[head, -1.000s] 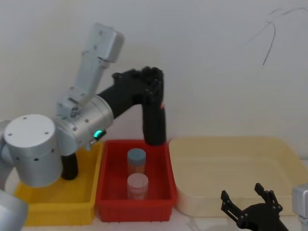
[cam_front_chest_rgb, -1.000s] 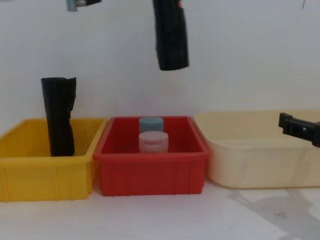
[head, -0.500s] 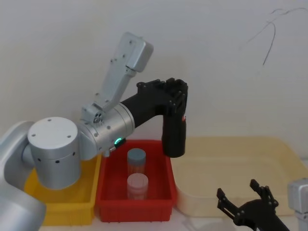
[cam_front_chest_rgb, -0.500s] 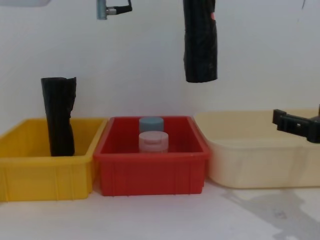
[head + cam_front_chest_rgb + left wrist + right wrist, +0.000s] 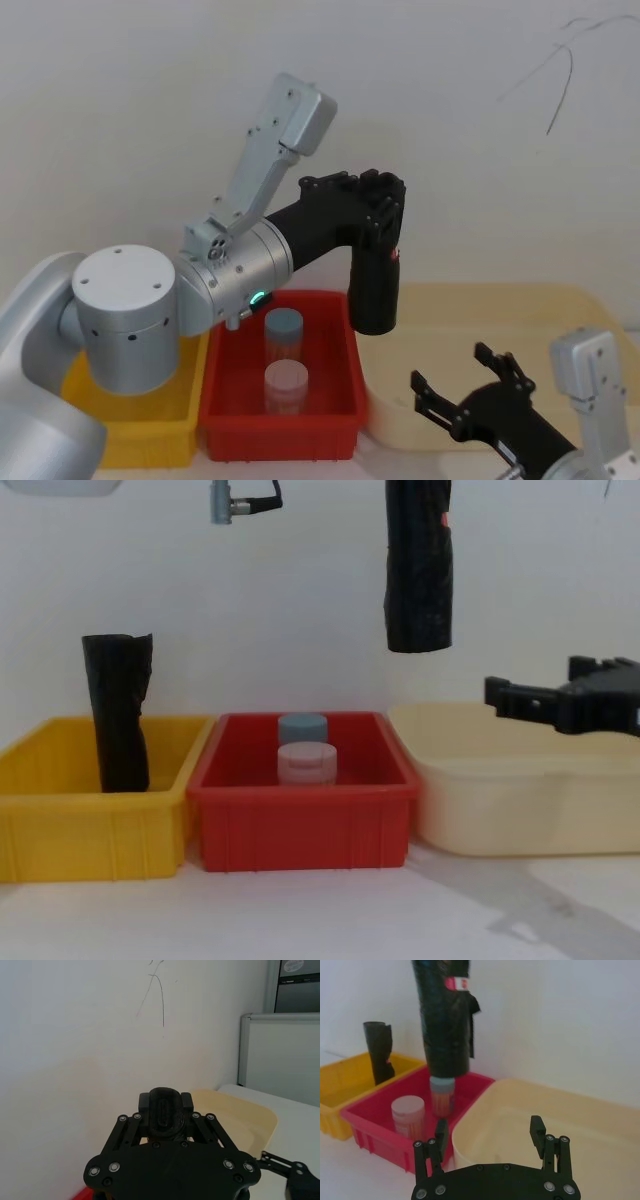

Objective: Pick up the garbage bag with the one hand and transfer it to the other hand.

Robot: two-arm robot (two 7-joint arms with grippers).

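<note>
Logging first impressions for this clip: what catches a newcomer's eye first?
The left gripper holds the garbage bag upright in the air, above where the red bin meets the cream tub. Lower right, the right gripper hovers open over the tub.

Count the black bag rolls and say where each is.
2. The garbage bag hangs in the air, held by the left gripper; the other roll stands in the yellow bin. Bin floors are partly hidden.

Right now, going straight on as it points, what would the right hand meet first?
Probably the cream tub's rim, depth unclear; the garbage bag in the left hand hangs higher than the right hand.
</note>
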